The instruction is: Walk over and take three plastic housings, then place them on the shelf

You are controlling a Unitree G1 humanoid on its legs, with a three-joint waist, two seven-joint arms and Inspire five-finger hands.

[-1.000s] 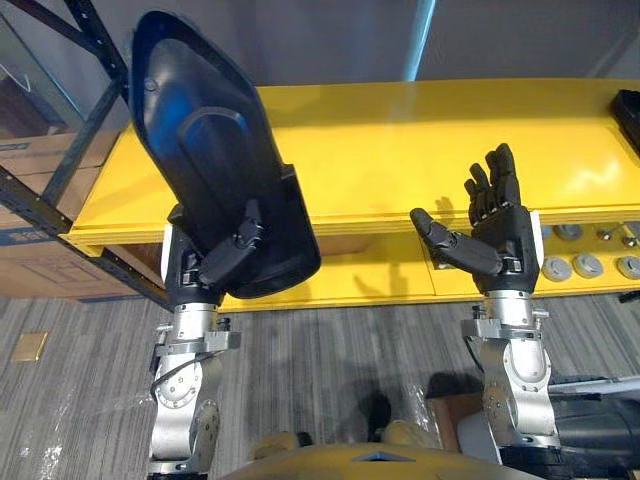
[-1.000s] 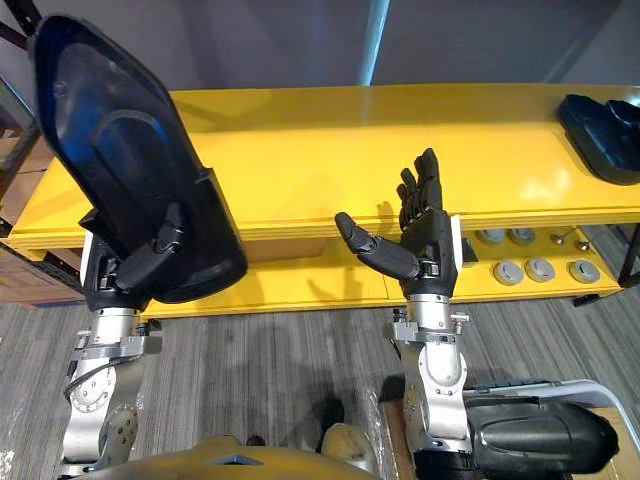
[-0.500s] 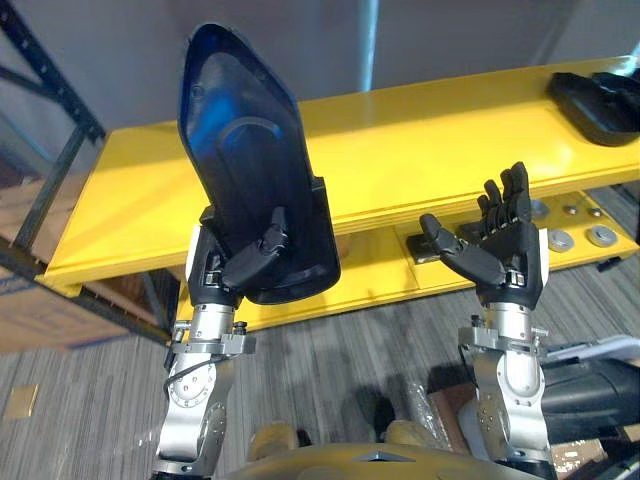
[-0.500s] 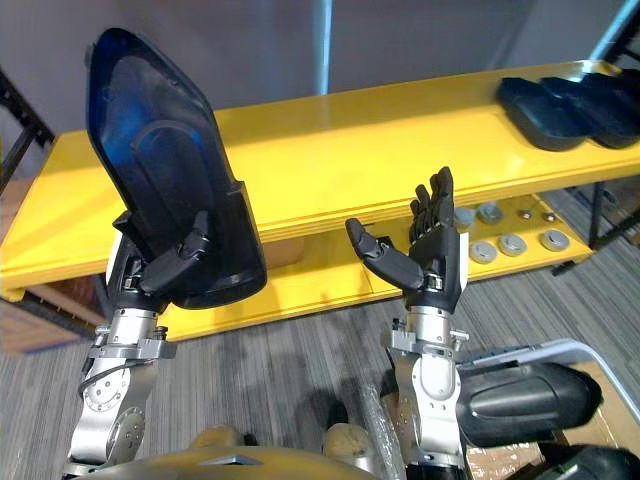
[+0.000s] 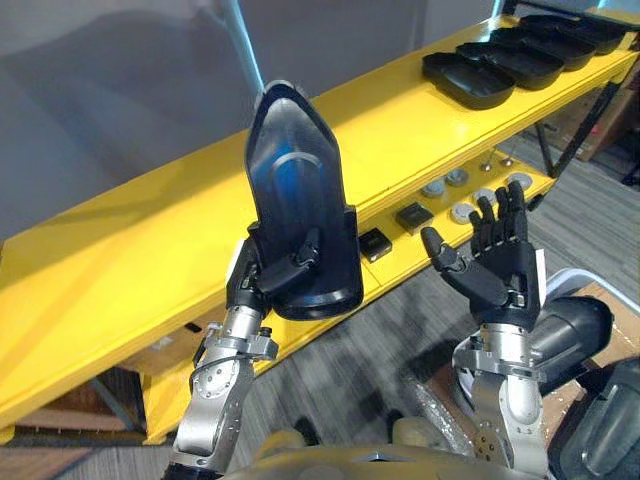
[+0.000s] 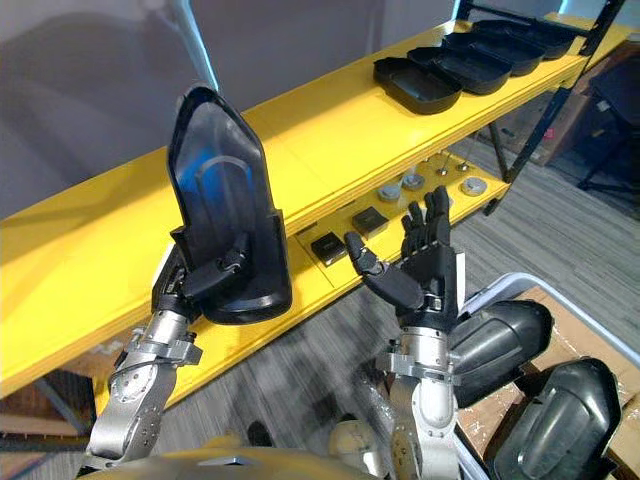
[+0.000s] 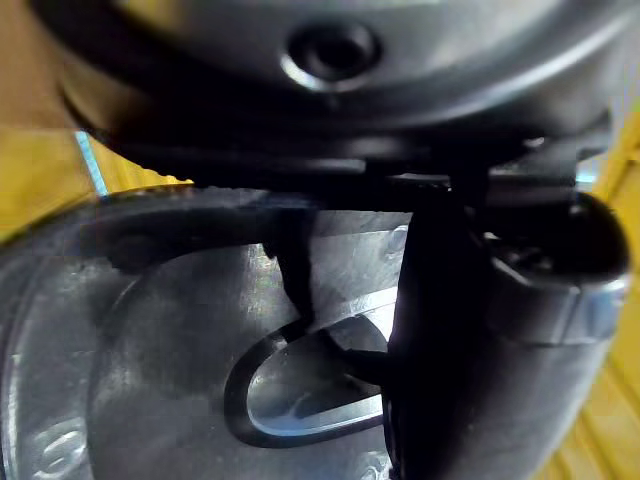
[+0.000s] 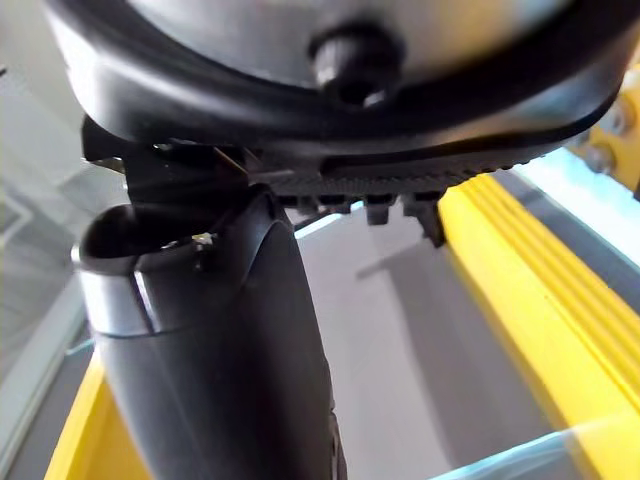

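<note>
A dark glossy plastic housing [image 5: 298,200] stands upright in front of me, its pointed end up, with my left hand [image 5: 277,280] shut on its lower end, thumb across its inner face. Its inner face [image 7: 200,350] shows close up in the left wrist view. My right hand [image 5: 497,262] is raised beside it, open and empty, fingers straight up. Several more housings [image 5: 500,60] lie in a row on the top board of the yellow shelf [image 5: 120,270] at the far right. Other housings [image 6: 560,420] lie in a box at the lower right.
The shelf's lower board [image 5: 400,250] carries small black blocks [image 5: 412,216] and round grey discs [image 5: 462,212]. A dark shelf post [image 5: 585,105] stands at the right. Grey carpet [image 5: 390,350] runs along the shelf front. A grey wall [image 5: 130,80] rises behind.
The whole view has swung along the shelf, so the row of housings at the far end and the box at lower right now show. Both hands keep their poses.
</note>
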